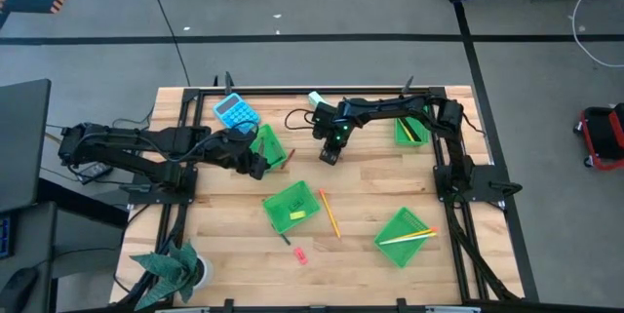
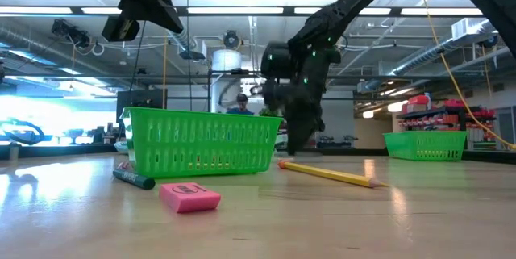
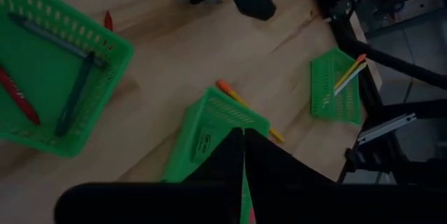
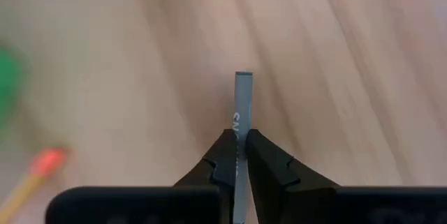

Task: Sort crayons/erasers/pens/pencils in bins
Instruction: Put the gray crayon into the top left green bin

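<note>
Pinching a grey pen (image 4: 242, 123), seemingly, right claw (image 4: 239, 155); overhead hides it.

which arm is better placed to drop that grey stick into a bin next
Right. The right gripper is already shut on the grey stick, low over the table between the two far bins. The left gripper is shut and holds nothing, hovering by the far-left bin.

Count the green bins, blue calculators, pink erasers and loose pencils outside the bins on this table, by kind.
Green bins: 4
Blue calculator: 1
Pink eraser: 1
Loose pencil: 1
Total: 7
</note>
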